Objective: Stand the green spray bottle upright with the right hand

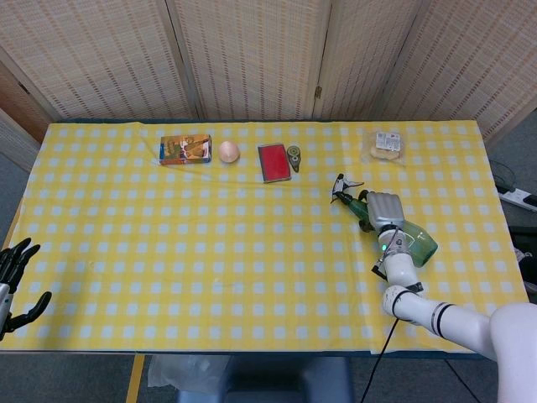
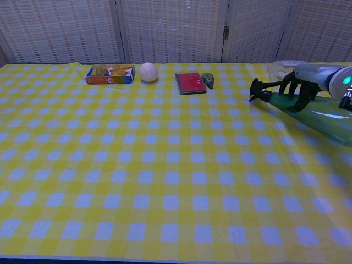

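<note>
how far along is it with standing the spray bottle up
Done: the right robot hand has closed around the bottle near its neck. In hand: the bottle is tilted, nozzle end raised off the tablecloth while the base sits low. Left: swing it fully upright, set the base down and let go. The left robot hand hangs open at the table's edge.

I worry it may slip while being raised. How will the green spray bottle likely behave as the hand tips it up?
The green spray bottle looks smooth and rounded, so it may roll or slide in the right hand. Its black trigger head sticks out sideways, so it may twist. It is tall and narrow, so probably tippy once upright.
</note>
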